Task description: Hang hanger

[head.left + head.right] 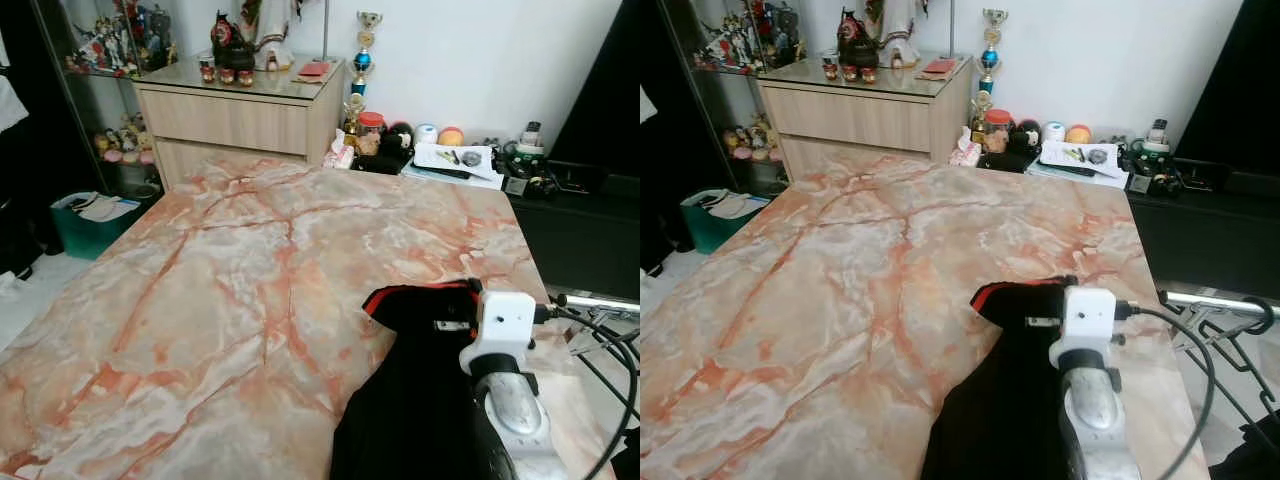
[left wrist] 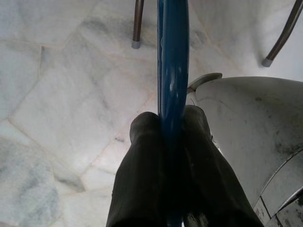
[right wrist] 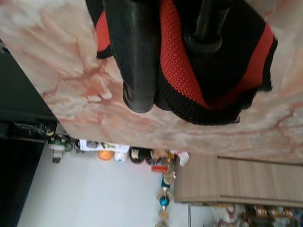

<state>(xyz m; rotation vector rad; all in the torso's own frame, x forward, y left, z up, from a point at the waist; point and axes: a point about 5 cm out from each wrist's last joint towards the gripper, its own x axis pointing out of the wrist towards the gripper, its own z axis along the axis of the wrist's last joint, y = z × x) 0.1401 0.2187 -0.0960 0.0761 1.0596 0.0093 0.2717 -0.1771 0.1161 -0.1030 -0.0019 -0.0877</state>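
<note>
- Blue smooth plastic hanger [image 2: 173, 71] sits clamped between the left pincer [image 2: 171, 124] fingers, low over the pale marble floor [image 2: 57, 94]; it looks light, stiff and slippery, so grip the bar firmly.
- Right pincer [image 3: 175, 66] fingers pinch the edge of the soft black-and-red knitted garment [image 1: 420, 380] on the pink marble-patterned table [image 1: 220, 300].

A large table [image 1: 230, 290] with a pink and orange marble-patterned top took up most of the frame's centre and lower left. Behind it, at upper left, stood a light wooden drawer cabinet [image 1: 235, 120] with a glass top carrying figurines. A white wall [image 1: 480, 60] ran across the upper right, a trophy [image 1: 366, 40] before it. A green bin [image 1: 88, 222] sat on the pale tiled floor [image 1: 25, 300] at left.
</note>
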